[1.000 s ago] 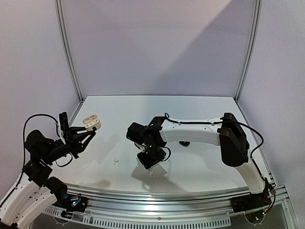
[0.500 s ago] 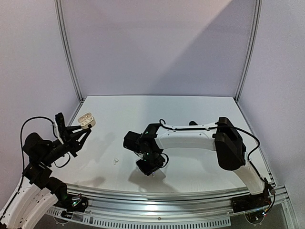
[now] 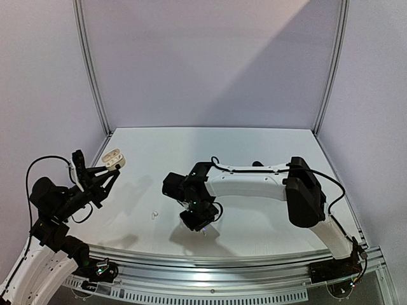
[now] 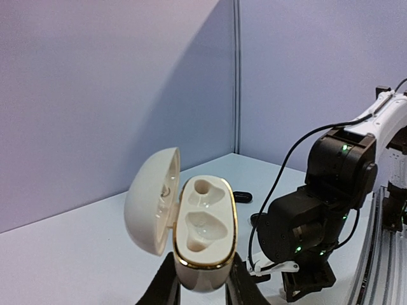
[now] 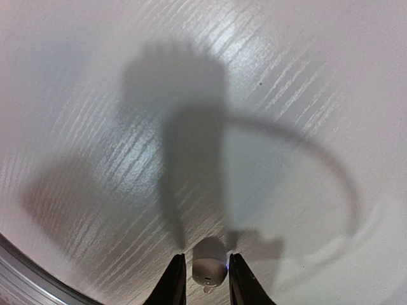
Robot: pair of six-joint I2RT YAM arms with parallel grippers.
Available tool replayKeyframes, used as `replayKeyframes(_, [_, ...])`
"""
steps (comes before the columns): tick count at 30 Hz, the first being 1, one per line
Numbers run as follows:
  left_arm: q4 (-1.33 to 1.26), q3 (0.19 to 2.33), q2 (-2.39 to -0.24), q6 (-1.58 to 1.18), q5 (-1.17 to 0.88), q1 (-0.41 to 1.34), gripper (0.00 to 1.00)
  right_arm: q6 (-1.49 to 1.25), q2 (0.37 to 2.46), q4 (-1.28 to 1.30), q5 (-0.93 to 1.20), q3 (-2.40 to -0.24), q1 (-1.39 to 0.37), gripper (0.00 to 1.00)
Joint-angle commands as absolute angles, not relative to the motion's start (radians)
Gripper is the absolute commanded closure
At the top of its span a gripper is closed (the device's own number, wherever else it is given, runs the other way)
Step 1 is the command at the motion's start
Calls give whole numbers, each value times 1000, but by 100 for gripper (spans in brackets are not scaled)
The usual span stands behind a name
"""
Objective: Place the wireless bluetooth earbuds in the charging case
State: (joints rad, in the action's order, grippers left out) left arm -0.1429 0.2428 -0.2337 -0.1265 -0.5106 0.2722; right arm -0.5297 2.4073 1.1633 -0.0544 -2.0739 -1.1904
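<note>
place: robot lab cell | evidence: white table point(image 3: 267, 149), plain enclosure walls point(image 3: 210, 63), aluminium frame posts point(image 3: 89, 70)

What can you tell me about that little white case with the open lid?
The case is glossy white, plastic by its look, with a gold rim. Its lid is swung open to the left, and both wells are empty. It is held off the table, pinched at its base between the fingers of the left end effector.

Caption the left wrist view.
Left gripper holds an open white charging case, both wells empty, right arm beyond.
</note>
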Motion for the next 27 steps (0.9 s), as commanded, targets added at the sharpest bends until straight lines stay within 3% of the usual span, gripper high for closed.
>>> replayKeyframes(1, [-147, 225, -221, -115, -516, 262, 100, -524, 2446, 1189, -70, -2097, -1200, 77])
replayKeyframes(8, [-149, 222, -219, -115, -515, 262, 100, -504, 2462, 1212, -79, -2116, -1214, 77])
replayKeyframes(19, [-148, 221, -218, -111, -515, 262, 100, -491, 2478, 1216, -90, -2150, -1218, 99])
replayKeyframes(27, [-144, 232, -225, -117, -505, 262, 100, -485, 2354, 1086, -220, -2295, -1217, 100])
